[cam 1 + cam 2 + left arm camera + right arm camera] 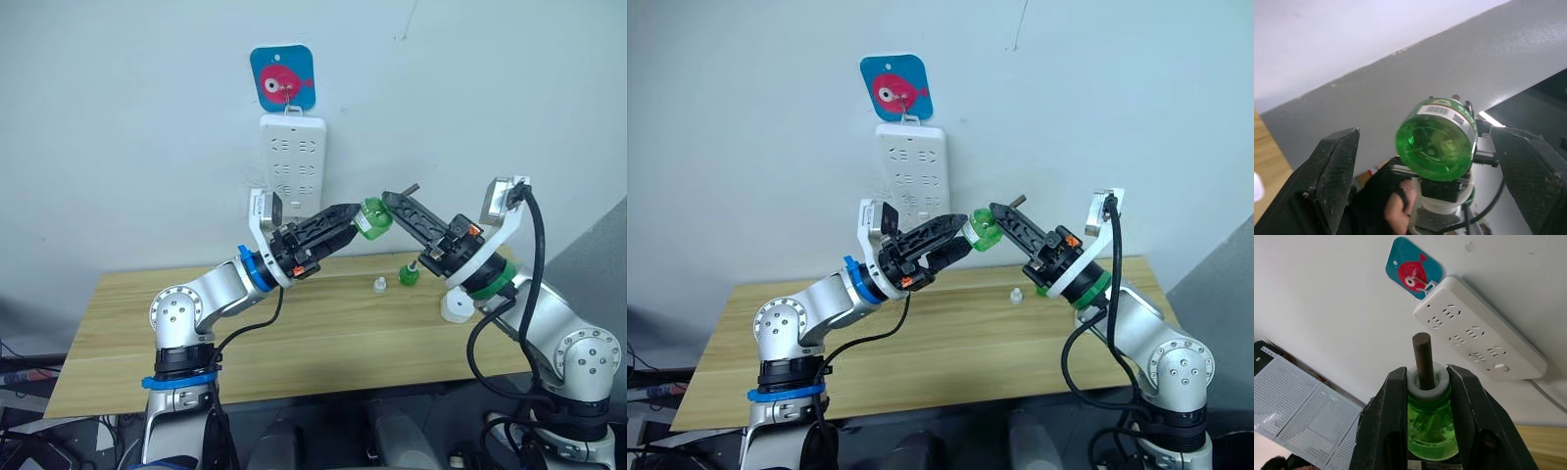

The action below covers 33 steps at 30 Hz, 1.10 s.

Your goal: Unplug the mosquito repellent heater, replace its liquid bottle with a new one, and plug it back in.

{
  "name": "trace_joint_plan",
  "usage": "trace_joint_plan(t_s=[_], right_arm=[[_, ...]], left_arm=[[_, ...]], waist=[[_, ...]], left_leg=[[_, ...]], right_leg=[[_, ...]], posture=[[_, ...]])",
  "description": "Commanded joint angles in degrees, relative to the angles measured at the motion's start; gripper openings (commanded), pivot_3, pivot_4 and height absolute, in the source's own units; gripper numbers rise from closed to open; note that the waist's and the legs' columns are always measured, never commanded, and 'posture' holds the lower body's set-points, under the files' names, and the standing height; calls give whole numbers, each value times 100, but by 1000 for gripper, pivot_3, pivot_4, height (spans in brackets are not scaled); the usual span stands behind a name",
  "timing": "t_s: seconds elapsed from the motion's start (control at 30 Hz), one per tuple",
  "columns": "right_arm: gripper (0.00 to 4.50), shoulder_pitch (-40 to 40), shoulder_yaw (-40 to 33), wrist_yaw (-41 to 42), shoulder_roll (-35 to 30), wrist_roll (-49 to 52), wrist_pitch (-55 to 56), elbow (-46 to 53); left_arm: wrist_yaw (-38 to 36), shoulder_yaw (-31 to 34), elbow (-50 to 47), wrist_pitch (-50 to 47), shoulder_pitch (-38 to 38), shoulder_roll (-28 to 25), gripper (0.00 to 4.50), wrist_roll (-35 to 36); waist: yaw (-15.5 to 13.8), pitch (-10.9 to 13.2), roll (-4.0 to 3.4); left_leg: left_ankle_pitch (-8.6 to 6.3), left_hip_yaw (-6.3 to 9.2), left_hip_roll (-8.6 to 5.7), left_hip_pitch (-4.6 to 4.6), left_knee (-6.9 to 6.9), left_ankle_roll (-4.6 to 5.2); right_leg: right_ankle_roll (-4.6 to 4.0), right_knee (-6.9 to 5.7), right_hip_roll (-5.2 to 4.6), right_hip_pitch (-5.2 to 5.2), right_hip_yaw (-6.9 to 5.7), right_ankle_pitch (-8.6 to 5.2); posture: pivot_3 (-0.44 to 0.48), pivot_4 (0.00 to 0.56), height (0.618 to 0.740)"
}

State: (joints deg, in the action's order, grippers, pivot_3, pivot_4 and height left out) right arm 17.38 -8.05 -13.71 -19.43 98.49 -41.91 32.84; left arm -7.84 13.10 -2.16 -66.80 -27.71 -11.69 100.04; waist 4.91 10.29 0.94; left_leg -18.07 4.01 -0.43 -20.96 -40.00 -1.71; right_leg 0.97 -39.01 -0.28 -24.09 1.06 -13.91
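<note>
A green liquid bottle with a white collar and a dark wick hangs in the air in front of the wall. My right gripper is shut on its neck. My left gripper is open, with a finger on each side of the bottle's base and a gap on both sides. The white mosquito repellent heater rests on the table behind my right arm, partly hidden. A second green bottle stands on the table beside it.
The long white power strip hangs on the wall from a blue fish hook, just behind the two grippers. A small white cap lies on the wooden table.
</note>
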Motion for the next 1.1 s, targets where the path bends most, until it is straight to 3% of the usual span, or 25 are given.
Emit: trace_joint_plan(t_s=[0.03,0.43,0.67,0.9,1.1], right_arm=[[810,35,99,-41,-5,231,216,139],[810,24,362,-67,-52,320,428,148],[810,14,438,-47,-58,328,501,149],[810,-50,502,-16,-92,410,564,139],[2970,-138,382,42,-120,475,651,127]], left_arm=[[116,-211,-109,78,-8,-79,4500,464],[124,-533,-191,396,57,-255,4500,795],[55,-653,-235,507,98,-303,2478,858],[-30,-682,-267,600,117,-339,2439,741],[-194,-668,-254,612,128,-437,2439,573]], waist=[[-1,0,0],[-2,-15,-2],[-2,-17,-4],[-3,-18,-4],[-3,-18,-4]], left_leg=[[0,-1,0,0,0,0],[0,-4,1,1,1,0],[0,-5,2,2,2,0],[0,-5,1,1,2,0],[0,-6,2,2,3,1]], right_leg=[[0,0,1,0,1,0],[0,1,5,-1,6,0],[0,1,6,-1,7,0],[0,2,7,-1,8,0],[0,2,9,-1,8,0]], posture=[[-137,116,740],[-137,108,740],[-137,106,740],[-135,109,740],[-133,111,740]])
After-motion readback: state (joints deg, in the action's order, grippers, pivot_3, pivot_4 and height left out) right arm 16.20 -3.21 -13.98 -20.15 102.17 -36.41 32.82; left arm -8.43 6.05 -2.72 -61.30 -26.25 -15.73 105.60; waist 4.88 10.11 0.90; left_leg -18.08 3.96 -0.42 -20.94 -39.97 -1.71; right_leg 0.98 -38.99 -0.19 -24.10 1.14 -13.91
